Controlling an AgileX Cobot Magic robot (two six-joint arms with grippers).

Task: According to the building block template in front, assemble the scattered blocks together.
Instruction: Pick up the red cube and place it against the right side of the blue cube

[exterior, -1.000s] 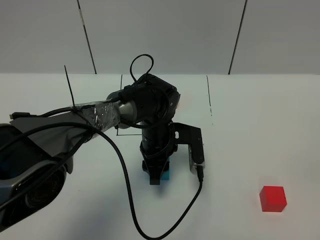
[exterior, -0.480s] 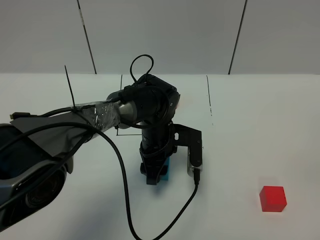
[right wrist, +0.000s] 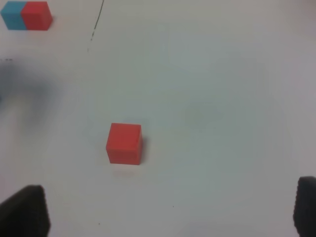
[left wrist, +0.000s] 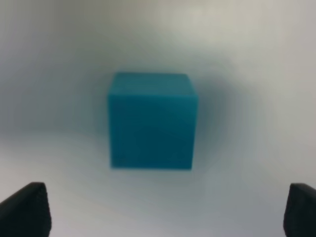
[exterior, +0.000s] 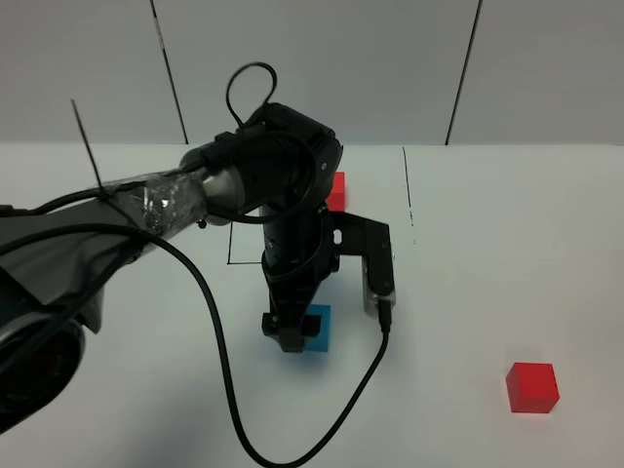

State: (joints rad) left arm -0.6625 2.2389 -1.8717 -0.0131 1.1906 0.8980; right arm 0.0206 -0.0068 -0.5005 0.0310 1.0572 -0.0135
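- The left gripper [exterior: 291,339] is seen low in the centre of the high view, pointed down at the white table [exterior: 487,253]. Its fingers are spread wide and nothing is grasped.
- The cyan cube [exterior: 320,329] is noted on the table just right of that gripper. In the left wrist view it [left wrist: 150,121] sits ahead of the parted fingertips, touched by neither.
- The red cube [exterior: 532,386] is logged at lower right, alone, well apart from the cyan cube.
- The right gripper [right wrist: 163,212] is shown only by its wrist view, with fingers wide apart and empty.
- The template [right wrist: 27,15] is recorded as cyan and red halves joined. In the high view only its red half is visible, at upper centre, beside the arm [exterior: 283,195].
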